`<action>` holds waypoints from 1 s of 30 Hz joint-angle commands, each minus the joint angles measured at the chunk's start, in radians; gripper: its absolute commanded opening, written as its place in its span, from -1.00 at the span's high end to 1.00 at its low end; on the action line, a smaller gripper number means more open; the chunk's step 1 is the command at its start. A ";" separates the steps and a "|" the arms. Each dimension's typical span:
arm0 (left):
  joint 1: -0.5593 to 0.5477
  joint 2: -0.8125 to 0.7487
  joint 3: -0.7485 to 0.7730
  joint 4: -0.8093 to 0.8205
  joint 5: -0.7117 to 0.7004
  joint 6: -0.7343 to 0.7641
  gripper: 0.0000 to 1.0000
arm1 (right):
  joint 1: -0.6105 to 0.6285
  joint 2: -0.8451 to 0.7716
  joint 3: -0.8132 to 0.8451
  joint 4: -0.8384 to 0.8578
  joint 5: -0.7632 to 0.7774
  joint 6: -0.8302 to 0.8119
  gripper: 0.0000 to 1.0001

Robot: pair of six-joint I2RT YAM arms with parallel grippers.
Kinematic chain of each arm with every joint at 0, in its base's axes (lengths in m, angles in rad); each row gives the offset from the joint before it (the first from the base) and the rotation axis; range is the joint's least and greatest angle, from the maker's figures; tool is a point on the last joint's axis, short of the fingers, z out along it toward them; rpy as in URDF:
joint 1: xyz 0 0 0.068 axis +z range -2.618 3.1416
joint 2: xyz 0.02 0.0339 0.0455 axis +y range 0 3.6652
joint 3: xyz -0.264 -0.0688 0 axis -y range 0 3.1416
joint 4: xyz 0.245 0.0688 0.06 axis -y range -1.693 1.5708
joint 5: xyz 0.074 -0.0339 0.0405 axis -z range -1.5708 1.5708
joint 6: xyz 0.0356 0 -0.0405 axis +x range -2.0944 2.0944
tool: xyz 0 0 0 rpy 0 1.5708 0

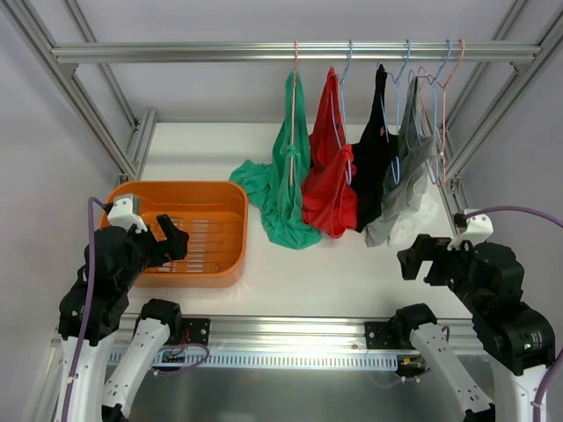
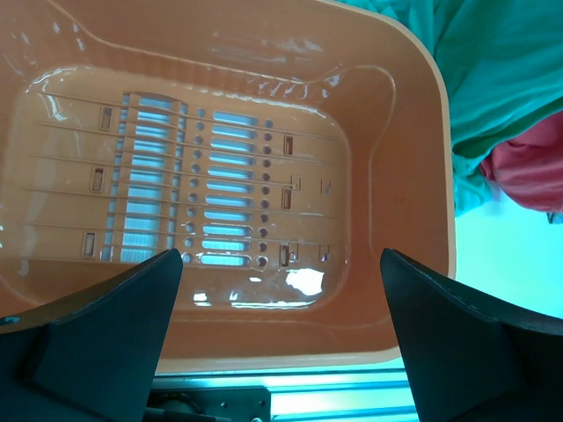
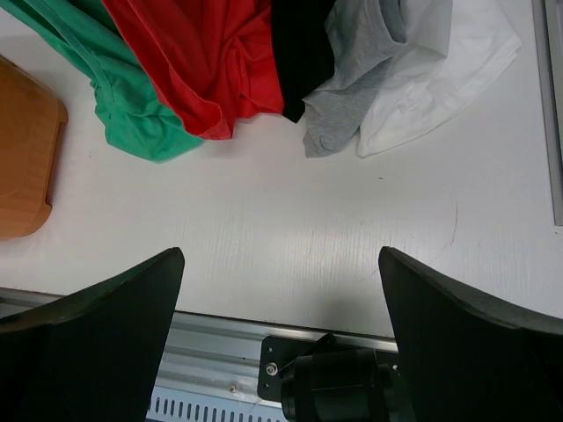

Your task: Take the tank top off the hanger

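Several tank tops hang on wire hangers from the top rail (image 1: 176, 53): green (image 1: 286, 189), red (image 1: 330, 176), black (image 1: 376, 149) and grey (image 1: 406, 171), their hems resting on the table. In the right wrist view the green (image 3: 132, 123), red (image 3: 202, 70), black (image 3: 303, 53), grey (image 3: 352, 97) and a white one (image 3: 440, 70) show. My left gripper (image 1: 171, 239) is open and empty over the orange basket (image 1: 220, 198). My right gripper (image 1: 413, 255) is open and empty, near the grey top's hem.
The orange basket (image 2: 413, 176) is empty in the left wrist view, with green cloth (image 2: 501, 79) beside its right edge. Aluminium frame posts (image 1: 132, 132) stand at both sides. The front rail (image 1: 290, 330) runs along the near table edge.
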 commanded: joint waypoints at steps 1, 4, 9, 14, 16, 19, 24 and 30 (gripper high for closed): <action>-0.009 -0.007 -0.013 0.051 -0.034 -0.025 -0.97 | 0.004 0.023 0.048 0.011 0.027 -0.013 -0.99; -0.009 -0.018 -0.030 0.072 -0.032 -0.031 -0.97 | 0.004 0.034 0.078 0.033 -0.053 -0.003 -0.99; -0.009 -0.032 -0.073 0.108 -0.020 -0.043 -0.97 | 0.002 0.148 0.172 0.156 -0.350 0.106 -0.99; -0.009 -0.038 -0.085 0.121 -0.012 -0.043 -0.97 | 0.041 0.389 0.414 0.267 -0.483 0.215 -0.99; -0.008 -0.047 -0.090 0.123 -0.017 -0.046 -0.97 | 0.172 0.534 0.523 0.244 -0.364 0.214 -0.99; -0.009 -0.062 -0.095 0.128 -0.020 -0.050 -0.97 | 0.435 0.741 0.777 0.178 -0.062 0.158 -0.99; -0.009 -0.061 -0.096 0.132 -0.025 -0.050 -0.97 | 0.610 1.024 1.027 0.193 0.278 0.079 -0.81; -0.009 -0.062 -0.099 0.132 -0.023 -0.051 -0.97 | 0.641 1.286 1.225 0.250 0.578 0.008 -0.61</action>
